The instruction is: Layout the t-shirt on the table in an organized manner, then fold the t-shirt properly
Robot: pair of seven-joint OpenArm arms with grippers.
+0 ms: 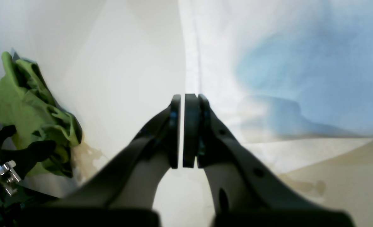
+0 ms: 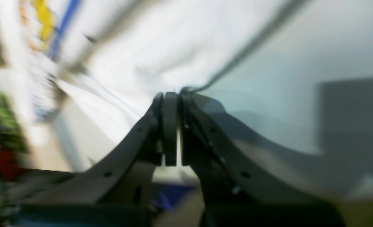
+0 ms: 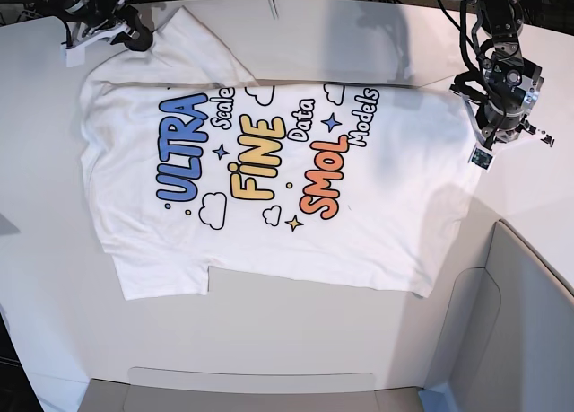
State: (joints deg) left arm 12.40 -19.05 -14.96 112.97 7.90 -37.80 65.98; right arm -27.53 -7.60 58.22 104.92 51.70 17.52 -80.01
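Left gripper (image 1: 186, 130) closed, green cloth (image 1: 32, 113) clearest in its wrist view

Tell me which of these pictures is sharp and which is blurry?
Base view: sharp and evenly lit; the lettering on the t-shirt reads clearly on the table. Right wrist view: heavily smeared, as if by motion; only the right claw keeps some shape. Left wrist view: soft focus; the left claw is fairly crisp, the cloth beyond it hazy.

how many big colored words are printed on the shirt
3 on the t-shirt: blue ULTRA at the base view's left, yellow FINE in the middle, orange SMOL to the right. Smaller words sit beside them.
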